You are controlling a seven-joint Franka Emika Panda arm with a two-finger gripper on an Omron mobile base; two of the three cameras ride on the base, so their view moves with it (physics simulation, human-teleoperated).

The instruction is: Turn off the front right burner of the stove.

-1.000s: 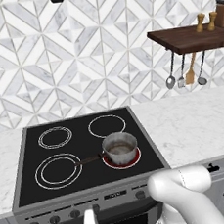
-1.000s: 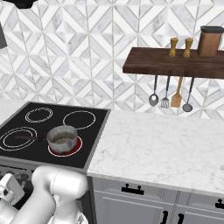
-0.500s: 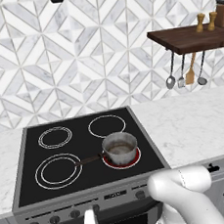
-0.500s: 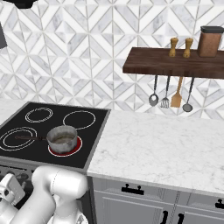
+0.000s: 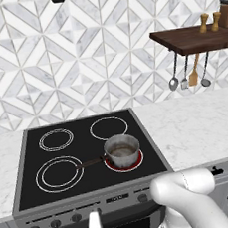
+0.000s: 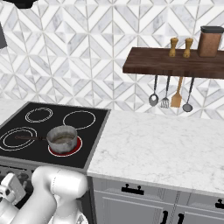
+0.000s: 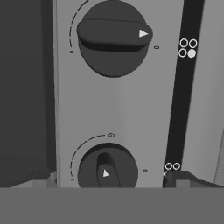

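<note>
The stove (image 5: 31,165) is a black glass cooktop with a grey steel front panel. Its front right burner (image 5: 136,162) glows red under a small steel saucepan (image 5: 122,150); from the right base view the burner (image 6: 75,148) shows the same glow. My gripper (image 5: 94,221) hangs low in front of the knob panel, left of centre, and its white hand (image 6: 9,187) sits at the lower left. In the hand view my gripper (image 7: 111,180) is open, its fingertips (image 7: 42,178) standing either side of a dark knob (image 7: 107,171). A second knob (image 7: 113,37) lies beyond it.
More knobs (image 5: 56,224) line the panel. A black strip (image 7: 186,78) beside the knobs carries small burner-position circles. Marble counter (image 6: 166,148) runs right of the stove, with drawers (image 6: 131,197) below. A wooden shelf (image 6: 175,65) with hanging utensils is on the wall.
</note>
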